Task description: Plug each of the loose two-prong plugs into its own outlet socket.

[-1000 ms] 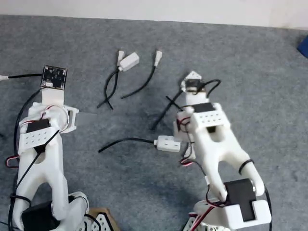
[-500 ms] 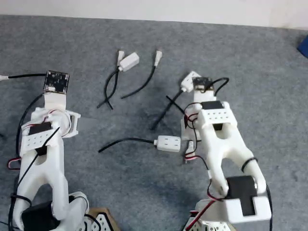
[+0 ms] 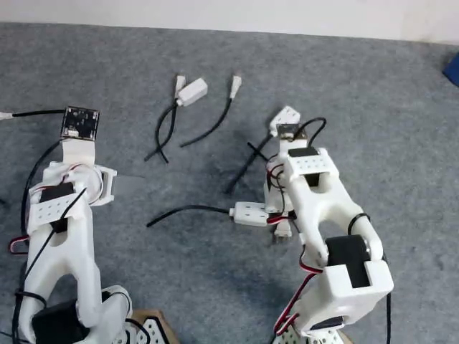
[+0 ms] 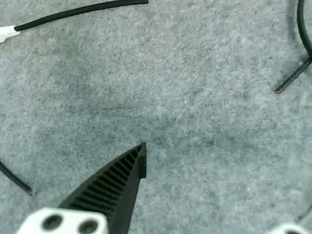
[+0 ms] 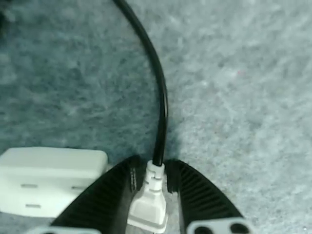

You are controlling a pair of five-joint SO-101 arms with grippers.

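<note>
Note the right arm's swing back toward the outlet socket point(image 3: 251, 213) since half a second ago. Observe right gripper point(image 5: 153, 163) part open around the white two-prong plug point(image 5: 148, 204), just beside that socket. Observe left gripper point(image 3: 118, 177) spread wide over grey carpet point(image 4: 195, 97), holding nothing.

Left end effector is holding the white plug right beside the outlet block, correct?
Not quite. It is the right end effector that is part open around the white plug right beside the outlet block. The right wrist view shows it.
</note>
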